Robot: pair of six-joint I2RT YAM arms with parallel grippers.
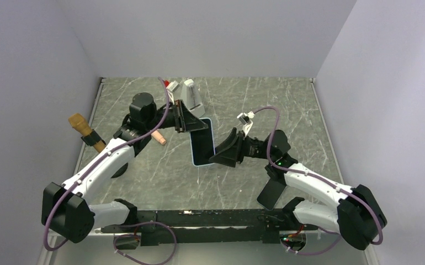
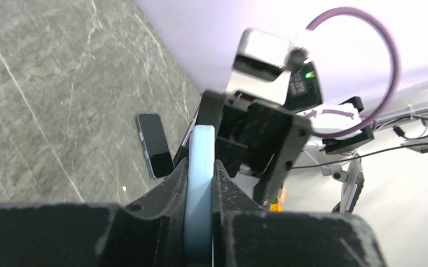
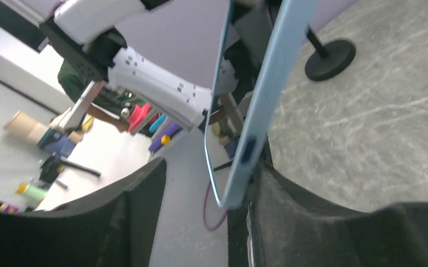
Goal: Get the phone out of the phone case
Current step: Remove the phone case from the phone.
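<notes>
My left gripper is shut on the top edge of a light-blue phone case and holds it above the table. In the left wrist view the case sits edge-on, pinched between the jaws of the left gripper. My right gripper is open at the case's lower right corner. In the right wrist view the case rests against one finger of the right gripper, with a wide gap to the other. A dark phone lies flat on the table by the right arm; it also shows in the left wrist view.
A wooden-topped thing stands upright at the table's left edge. A pinkish object lies near the left arm. A grey-white object with a red piece stands at the back. A black round base sits on the marble table.
</notes>
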